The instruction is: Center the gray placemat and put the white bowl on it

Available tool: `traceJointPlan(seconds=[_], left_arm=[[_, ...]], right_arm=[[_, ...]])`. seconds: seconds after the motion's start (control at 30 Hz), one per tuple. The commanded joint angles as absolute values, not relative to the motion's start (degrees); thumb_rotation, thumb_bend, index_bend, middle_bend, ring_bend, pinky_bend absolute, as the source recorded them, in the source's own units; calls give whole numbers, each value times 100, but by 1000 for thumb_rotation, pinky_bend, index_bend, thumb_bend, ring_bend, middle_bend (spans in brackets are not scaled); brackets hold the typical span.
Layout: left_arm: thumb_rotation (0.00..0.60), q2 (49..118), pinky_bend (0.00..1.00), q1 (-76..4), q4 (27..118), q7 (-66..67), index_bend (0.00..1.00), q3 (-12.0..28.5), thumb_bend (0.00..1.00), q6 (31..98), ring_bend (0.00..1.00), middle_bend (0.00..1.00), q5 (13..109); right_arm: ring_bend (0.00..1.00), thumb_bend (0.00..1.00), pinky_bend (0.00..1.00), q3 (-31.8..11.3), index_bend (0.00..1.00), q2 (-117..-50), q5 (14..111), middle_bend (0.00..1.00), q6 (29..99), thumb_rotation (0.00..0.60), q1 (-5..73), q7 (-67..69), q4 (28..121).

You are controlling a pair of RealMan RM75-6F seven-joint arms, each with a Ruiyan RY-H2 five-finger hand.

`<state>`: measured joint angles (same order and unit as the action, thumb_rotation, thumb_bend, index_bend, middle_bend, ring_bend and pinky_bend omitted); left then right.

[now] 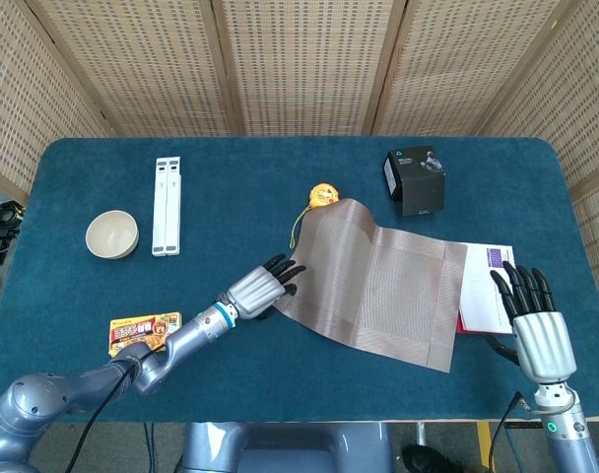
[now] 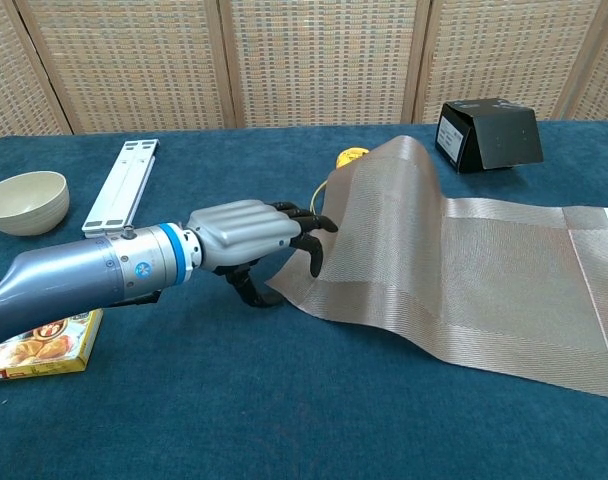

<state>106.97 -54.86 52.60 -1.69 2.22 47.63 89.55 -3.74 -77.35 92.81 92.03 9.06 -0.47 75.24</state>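
Note:
The gray placemat (image 1: 383,281) (image 2: 464,260) lies right of the table's middle, its left edge lifted and curled upward. My left hand (image 1: 258,289) (image 2: 252,235) grips that left edge, fingers on top and thumb underneath. The white bowl (image 1: 112,235) (image 2: 24,201) stands empty at the far left of the table, well away from both hands. My right hand (image 1: 536,320) hovers near the front right corner, fingers apart and holding nothing; it is outside the chest view.
A white folded stand (image 1: 166,204) (image 2: 122,183) lies right of the bowl. A yellow tape measure (image 1: 321,196) (image 2: 351,158) sits behind the mat's raised edge. A black box (image 1: 416,180) (image 2: 489,133) stands at the back right. A food packet (image 1: 144,331) (image 2: 36,343) lies front left, a white-and-red booklet (image 1: 487,286) under the mat's right end.

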Motion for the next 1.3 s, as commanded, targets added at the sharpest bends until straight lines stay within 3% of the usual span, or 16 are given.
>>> traceJointPlan(seconds=[0.03,0.97,1.1,1.3], left_arm=[[600,10773,0,-5484,5120,-230,356,237,412,4787,0,0,8929],[600,11192,0,-5658,4398,-422,429,346,489,4659,0,0,8771],[600,11233,0,-5668,4349,-442,486,364,489,4671,0,0,8752],[600,11331,0,-5653,4247,-527,686,402,505,4798,0,0,8738]], right_arm=[[0,0,0,-371,0,-7733,9290,0,9198,600,907,-43,7524],[0,0,0,-362,0,-7691,9379,0,9189,600,905,97,7548],[0,0,0,-357,0,-7691,9391,0,9190,600,905,111,7548],[0,0,0,-354,0,-7683,9410,0,9198,600,903,138,7553]])
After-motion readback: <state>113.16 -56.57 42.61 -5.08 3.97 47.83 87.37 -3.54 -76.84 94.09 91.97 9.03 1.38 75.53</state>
